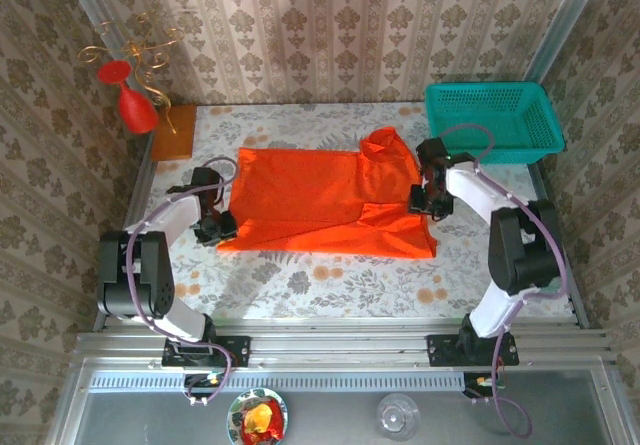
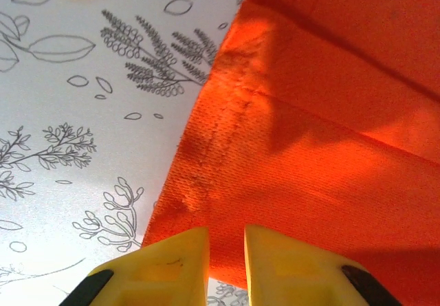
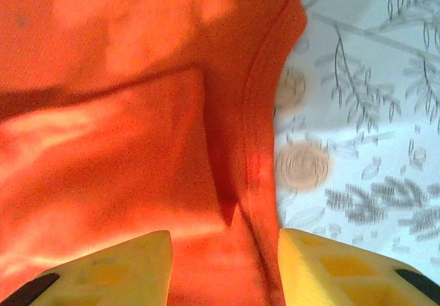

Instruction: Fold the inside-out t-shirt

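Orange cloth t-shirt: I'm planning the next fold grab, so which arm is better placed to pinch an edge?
Likely right: the right gripper stands open astride the hem of the orange cloth t-shirt. The left gripper sits nearly closed at the other edge.

In front of the bright orange cloth t-shirt I had bare flower-printed tablecloth to pass over, while a teal plastic basket blocked far right, an orange-brown wooden block far left.

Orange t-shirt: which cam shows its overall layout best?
Top external: whole t-shirt shows, spread out, rumpled at far right. Left wrist gives a stitched hem close up; right wrist a seamed edge and creases.
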You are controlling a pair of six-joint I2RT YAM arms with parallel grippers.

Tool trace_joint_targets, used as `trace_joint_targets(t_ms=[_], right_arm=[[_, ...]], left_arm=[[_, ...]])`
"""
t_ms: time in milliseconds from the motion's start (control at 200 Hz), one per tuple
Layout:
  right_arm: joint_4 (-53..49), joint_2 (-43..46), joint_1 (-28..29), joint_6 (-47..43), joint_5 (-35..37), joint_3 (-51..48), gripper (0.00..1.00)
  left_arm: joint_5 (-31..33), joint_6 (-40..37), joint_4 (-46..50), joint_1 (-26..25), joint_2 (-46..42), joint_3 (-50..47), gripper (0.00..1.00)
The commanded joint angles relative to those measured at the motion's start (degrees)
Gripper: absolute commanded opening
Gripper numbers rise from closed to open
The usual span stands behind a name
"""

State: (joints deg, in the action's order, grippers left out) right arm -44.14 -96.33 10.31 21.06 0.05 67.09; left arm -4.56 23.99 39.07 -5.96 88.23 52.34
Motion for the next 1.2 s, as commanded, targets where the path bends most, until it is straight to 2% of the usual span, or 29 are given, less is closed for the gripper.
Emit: trace_joint_targets(t_ms=[0,140,440,750,860,1195], right_arm=[[-1.89,4.32,0.81,2.06,-4.08,-4.61,0.45],[-1.65,3.87,0.71,1.11,-2.21,-8.0,0.42],[-1.05,-0.86,0.76,-0.27,-3.1,-8.83,0.38],[-2.98,3.84,0.77,0.44,-2.27,-10.07,0.13],[-5.1,6.56,0.72,1.32,-1.65,-11.2,0.0],[-7.05,12.2,0.75,7.27,0.3,-18.44,0.0]], left_arm=[[-1.57,0.48,1.66,-0.46,-0.3,3.3,0.22],[-1.86,-0.24,1.37,-0.79,3.48,5.06,0.2],[-0.72,-0.88,0.33,-0.72,8.36,4.38,0.19],[-0.29,-0.56,0.16,-0.7,8.62,3.78,0.18],[0.75,-0.73,0.83,-0.64,8.96,3.97,0.17],[1.09,0.28,0.75,0.64,9.25,2.35,0.16]])
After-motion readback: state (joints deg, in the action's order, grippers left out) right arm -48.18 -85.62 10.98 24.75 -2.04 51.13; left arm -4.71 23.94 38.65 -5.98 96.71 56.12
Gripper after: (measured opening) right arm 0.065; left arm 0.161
